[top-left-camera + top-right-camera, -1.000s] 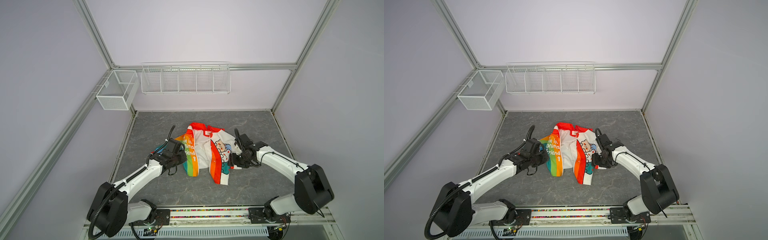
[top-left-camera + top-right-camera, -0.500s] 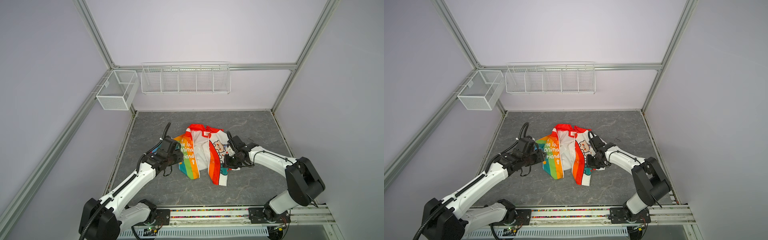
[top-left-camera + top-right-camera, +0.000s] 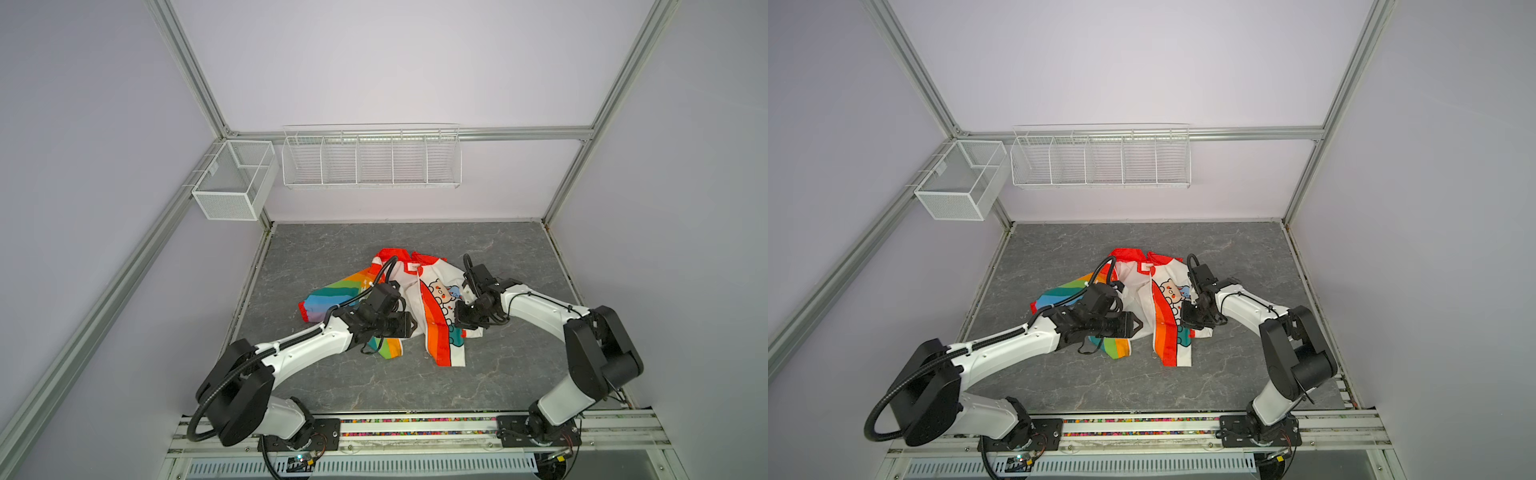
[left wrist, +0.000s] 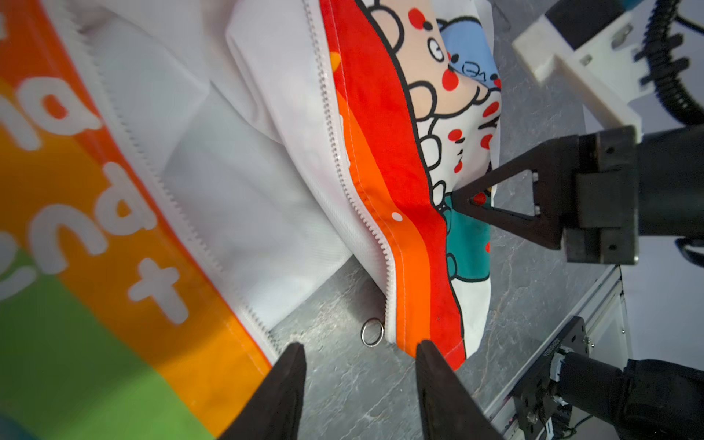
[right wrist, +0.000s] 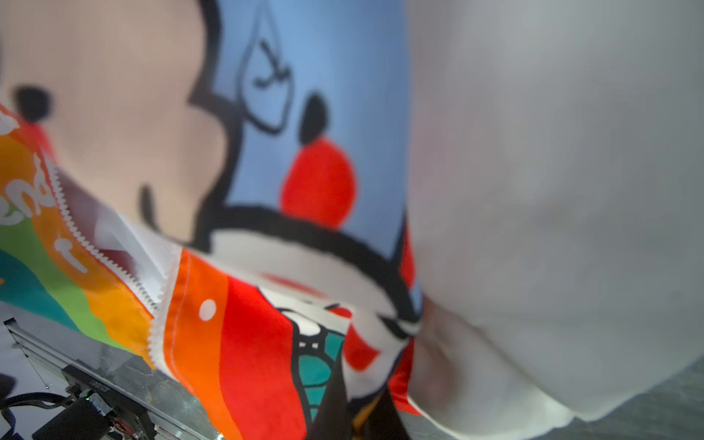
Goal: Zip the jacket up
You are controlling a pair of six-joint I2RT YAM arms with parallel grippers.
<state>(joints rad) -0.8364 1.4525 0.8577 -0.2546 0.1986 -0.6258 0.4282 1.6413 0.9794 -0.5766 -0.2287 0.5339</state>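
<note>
The jacket (image 3: 436, 332) lies open on the grey table, rainbow stripes and white lining up, red hood at the back. Its white zipper is unjoined: one row of teeth (image 4: 152, 179) runs along the lettered panel, the other row (image 4: 335, 133) along the bear panel, with a metal ring pull (image 4: 371, 332) at the hem. My left gripper (image 4: 360, 365) is open low over the bare table between the two hem corners, holding nothing. It also shows in both top views (image 3: 411, 325) (image 3: 1138, 326). My right gripper (image 4: 457, 198) (image 3: 459, 319) is shut on the bear panel's cloth (image 5: 365, 343).
A white wire rack (image 3: 371, 156) hangs on the back wall and a mesh box (image 3: 232, 183) on the left frame. The arms' base rail (image 3: 415, 426) runs along the table's front edge. A rainbow sleeve (image 3: 332, 297) spreads to the left of the left arm.
The left gripper let go of the lettered panel, opened and swung to the hem between the panels. The right gripper closed on the bear panel.
</note>
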